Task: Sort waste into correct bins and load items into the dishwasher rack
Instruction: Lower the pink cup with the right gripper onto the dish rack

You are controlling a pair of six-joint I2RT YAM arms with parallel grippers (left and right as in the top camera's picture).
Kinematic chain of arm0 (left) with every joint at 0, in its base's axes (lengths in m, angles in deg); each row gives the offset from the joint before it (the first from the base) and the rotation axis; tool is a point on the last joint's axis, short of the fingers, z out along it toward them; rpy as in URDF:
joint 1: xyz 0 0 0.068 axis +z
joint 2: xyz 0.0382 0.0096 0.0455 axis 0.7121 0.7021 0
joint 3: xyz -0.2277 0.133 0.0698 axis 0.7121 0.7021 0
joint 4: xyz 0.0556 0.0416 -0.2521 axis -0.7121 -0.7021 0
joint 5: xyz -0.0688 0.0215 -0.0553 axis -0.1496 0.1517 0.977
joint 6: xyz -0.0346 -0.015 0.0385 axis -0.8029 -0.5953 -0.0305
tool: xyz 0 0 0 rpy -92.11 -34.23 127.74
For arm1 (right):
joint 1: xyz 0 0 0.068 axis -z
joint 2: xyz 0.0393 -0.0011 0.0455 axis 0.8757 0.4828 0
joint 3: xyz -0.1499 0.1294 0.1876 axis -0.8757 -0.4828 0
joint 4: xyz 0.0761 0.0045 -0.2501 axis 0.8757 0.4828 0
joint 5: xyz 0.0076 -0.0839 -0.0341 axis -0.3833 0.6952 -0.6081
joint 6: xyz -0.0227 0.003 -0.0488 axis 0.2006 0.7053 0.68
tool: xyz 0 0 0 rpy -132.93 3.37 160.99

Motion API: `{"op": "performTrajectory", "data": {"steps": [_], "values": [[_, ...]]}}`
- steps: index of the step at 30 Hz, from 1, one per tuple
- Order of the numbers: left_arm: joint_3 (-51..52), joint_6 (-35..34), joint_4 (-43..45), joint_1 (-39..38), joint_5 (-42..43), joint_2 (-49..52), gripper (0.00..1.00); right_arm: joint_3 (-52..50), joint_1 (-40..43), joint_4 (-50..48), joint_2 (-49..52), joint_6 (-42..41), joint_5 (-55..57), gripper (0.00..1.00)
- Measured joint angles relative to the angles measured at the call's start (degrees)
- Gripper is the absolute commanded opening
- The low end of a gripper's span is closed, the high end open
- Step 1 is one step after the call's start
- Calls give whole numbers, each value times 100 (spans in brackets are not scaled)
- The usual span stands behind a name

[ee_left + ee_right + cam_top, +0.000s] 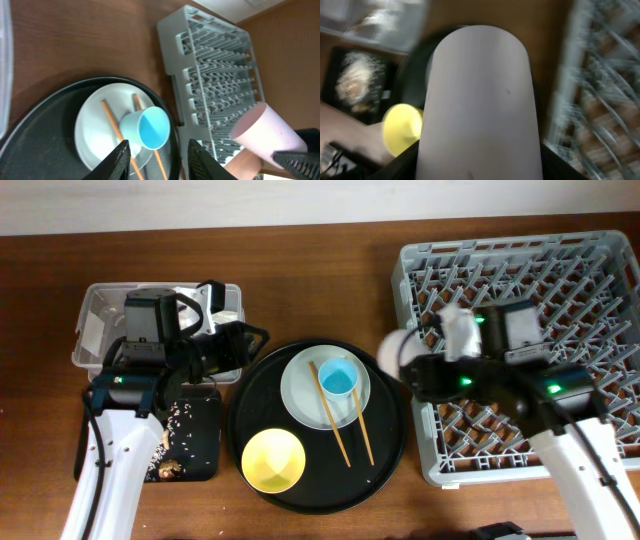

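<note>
My right gripper (415, 366) is shut on the small pink cup (397, 348) and holds it on its side at the left edge of the grey dishwasher rack (590, 260). The cup fills the right wrist view (480, 95). My left gripper (250, 340) is open and empty, between the clear tub (100, 305) and the round tray; its fingers (159, 162) frame the light-blue cup (150, 127). That cup (340, 380) and the chopsticks (345, 430) lie on the pale plate (300, 385). The yellow bowl (273, 459) sits beside it. Beige scraps (180, 420) lie in the shallow black tray (200, 465).
The plate, blue cup, chopsticks and bowl all rest on a big round black tray (390, 460) between the bins and the rack. A brown shiny bit (166, 470) lies at the black tray's front. My left arm covers part of the clear tub.
</note>
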Motion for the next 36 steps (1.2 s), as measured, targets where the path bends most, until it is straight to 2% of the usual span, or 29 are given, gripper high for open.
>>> {"op": "performTrajectory", "data": {"steps": [2, 8, 9, 10, 11, 12, 20, 25, 36], "values": [[0, 7, -103, 0, -195, 0, 60, 4, 343, 221, 0, -9, 140, 56], [0, 44, -417, 0, -837, 0, 82, 417, 1187, 944, 4, 90, 890, 56], [0, 59, -433, 0, -901, 0, 84, 518, 1239, 1029, 9, 127, 1021, 56], [0, 48, -457, 0, -979, 0, 93, 680, 1290, 1095, 24, 144, 1196, 56], [0, 48, -503, 0, -1064, 0, 97, 839, 1316, 1143, 55, 160, 1331, 56], [0, 35, -527, 0, -1132, 0, 99, 992, 1327, 1191, 118, 173, 1416, 55], [0, 66, -573, 0, -1314, 0, 99, 1462, 1287, 1054, 1410, 369, 1526, 54], [0, 66, -570, 0, -1316, 0, 99, 1460, 1073, 374, 2135, 472, 1467, 55], [0, 66, -584, 0, -1318, 0, 99, 1464, 1043, -938, 3010, 531, 1392, 55]]}}
